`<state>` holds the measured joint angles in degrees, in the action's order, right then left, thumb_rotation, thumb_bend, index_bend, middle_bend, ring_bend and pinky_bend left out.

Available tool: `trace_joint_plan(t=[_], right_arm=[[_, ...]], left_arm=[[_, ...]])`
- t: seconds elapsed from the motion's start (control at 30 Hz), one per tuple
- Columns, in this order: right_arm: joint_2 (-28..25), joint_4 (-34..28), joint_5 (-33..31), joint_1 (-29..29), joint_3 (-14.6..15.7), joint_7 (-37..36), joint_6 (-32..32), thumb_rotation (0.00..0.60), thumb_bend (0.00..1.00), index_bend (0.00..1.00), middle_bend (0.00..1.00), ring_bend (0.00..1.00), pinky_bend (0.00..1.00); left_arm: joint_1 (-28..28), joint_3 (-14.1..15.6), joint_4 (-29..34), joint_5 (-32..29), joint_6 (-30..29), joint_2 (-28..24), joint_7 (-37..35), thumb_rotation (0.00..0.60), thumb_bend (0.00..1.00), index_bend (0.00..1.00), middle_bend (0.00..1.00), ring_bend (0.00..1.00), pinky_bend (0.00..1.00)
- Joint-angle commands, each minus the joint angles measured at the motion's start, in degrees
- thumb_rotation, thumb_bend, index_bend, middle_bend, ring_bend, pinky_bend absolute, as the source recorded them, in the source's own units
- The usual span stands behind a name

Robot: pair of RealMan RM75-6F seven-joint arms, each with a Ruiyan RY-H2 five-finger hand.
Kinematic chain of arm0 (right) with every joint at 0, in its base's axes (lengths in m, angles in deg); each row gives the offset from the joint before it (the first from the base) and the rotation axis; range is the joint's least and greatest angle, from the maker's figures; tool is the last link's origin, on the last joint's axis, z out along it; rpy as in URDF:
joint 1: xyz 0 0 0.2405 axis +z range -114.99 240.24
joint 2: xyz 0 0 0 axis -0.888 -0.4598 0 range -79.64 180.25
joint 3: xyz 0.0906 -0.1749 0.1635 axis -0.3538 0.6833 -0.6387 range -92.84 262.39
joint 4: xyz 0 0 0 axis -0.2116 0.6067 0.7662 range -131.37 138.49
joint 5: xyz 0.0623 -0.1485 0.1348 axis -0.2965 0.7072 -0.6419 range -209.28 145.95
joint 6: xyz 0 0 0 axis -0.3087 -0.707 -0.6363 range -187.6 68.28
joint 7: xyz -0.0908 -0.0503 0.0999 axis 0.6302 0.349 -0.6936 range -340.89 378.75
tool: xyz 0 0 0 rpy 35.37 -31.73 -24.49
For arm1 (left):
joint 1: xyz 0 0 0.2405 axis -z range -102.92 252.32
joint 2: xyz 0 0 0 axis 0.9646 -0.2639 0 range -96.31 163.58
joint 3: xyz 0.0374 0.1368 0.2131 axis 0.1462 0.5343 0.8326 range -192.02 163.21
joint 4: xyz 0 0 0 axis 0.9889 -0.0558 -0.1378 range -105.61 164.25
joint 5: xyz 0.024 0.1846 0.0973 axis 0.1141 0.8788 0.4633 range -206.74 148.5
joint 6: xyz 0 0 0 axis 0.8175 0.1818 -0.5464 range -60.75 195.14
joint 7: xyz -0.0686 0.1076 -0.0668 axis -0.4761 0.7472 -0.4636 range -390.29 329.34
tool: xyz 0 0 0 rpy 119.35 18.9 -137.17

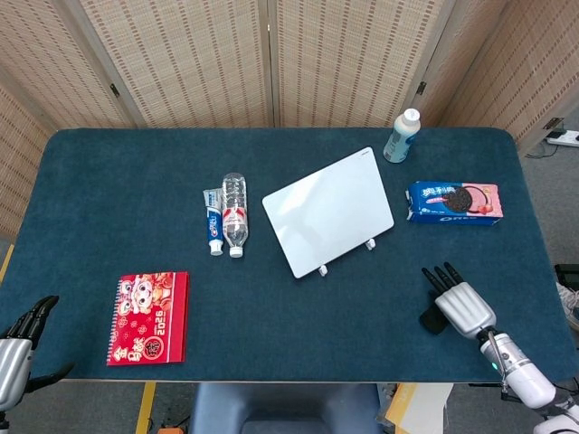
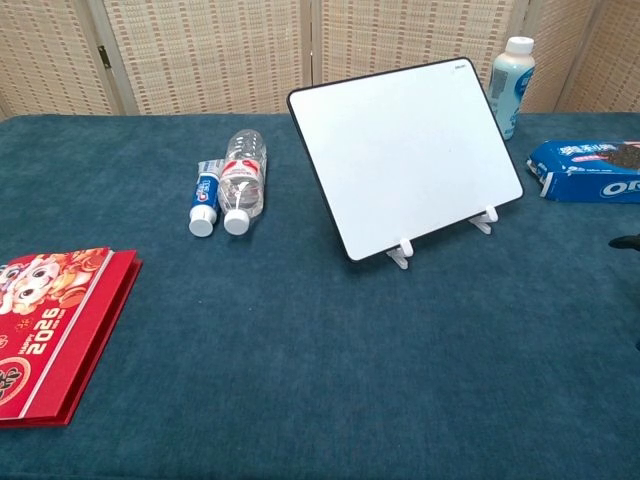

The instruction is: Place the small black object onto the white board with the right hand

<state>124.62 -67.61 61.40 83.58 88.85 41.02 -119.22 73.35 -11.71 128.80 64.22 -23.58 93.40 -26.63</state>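
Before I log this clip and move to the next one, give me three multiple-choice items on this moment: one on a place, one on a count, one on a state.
1. Where does the small black object lie?
A. On the white board
B. On the table beside the right hand
C. On the red calendar

2. How many bottles are on the table?
A. One
B. Two
C. Four

3. How does the white board stand?
A. Flat on the cloth
B. Tilted on small white feet
C. Tipped onto its face

Answers: 1 B, it sits on the blue cloth at the right hand, far from the board. 2 B, a clear bottle lies by the toothpaste and a pale bottle stands behind. 3 B, the chest view shows it propped on its feet.
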Motion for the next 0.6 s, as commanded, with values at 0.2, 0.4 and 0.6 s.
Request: trace_joint_plan(t=[0.2,0.4,0.6], right_arm=[[3.43,4.79,1.87,-0.15,-0.38,-2.62,-4.40,0.600,0.12,0.62,0.12,0.16,0.12],[3.26,4.93,1.20,-0.55,-1.17,-5.32,-6.71,0.600,0.12,0.63,0.12,0.17,0.13],[7.61,7.40,-0.02,-0.48,-7.11,-5.78,-15.87,0.600,0.12,0.63,0.16,0.20,0.13]], left_arm=[[-0.34,0.24,-0.87,2.18,-1.81,-0.48,-2.52,0.600,0.05,0.00,0.14,0.24,0.45],[-0.31,0.15,-0.90,1.77,-1.44,-0.35,-2.29,0.600,0.06,0.00,0.14,0.25,0.45],[-0.03,0.18,-0.61,1.51,-0.53,0.02,-1.34,0.600,0.06,0.00,0.14,0.25,0.45]])
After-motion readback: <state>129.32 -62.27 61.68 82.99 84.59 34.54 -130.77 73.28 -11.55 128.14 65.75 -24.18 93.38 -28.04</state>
